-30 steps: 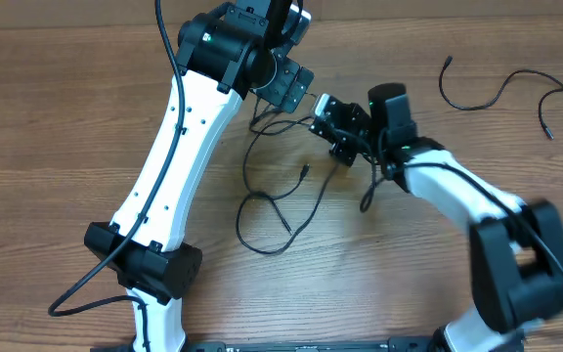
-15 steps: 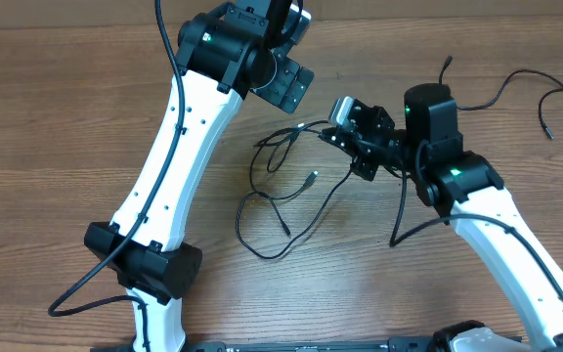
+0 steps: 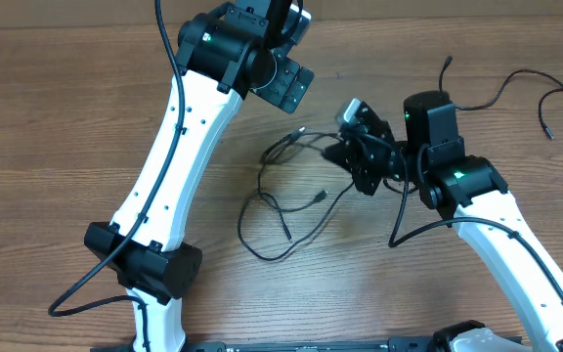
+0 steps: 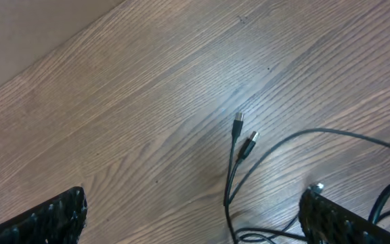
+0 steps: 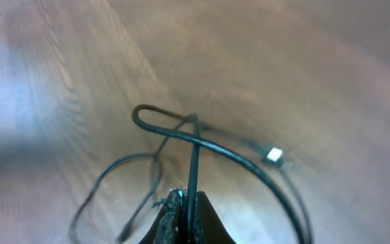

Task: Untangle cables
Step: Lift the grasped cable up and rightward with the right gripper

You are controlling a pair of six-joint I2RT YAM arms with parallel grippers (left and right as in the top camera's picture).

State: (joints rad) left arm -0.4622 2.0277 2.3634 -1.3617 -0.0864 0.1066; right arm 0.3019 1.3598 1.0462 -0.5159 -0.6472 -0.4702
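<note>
A tangle of thin black cables (image 3: 280, 191) lies on the wooden table between the two arms, with loops and small plug ends. My right gripper (image 3: 338, 150) is shut on one strand of the cables (image 5: 193, 146) at the tangle's right side; the strand runs straight out from between the pressed fingers (image 5: 171, 217). My left gripper (image 3: 289, 88) hovers over the tangle's far end, open wide, with nothing between its fingers (image 4: 46, 220). Below the left gripper (image 4: 195, 207), two plug ends (image 4: 245, 133) lie side by side on the wood.
Two separate thin black cables (image 3: 482, 93) (image 3: 558, 103) lie at the far right of the table. A thick black arm cable (image 3: 86, 293) loops beside the left arm's base. The table's far edge (image 4: 39, 57) shows in the left wrist view.
My right gripper has moved right and toward the front with its strand, dragging the tangle's top out from under the left gripper. The left arm has stayed still.
</note>
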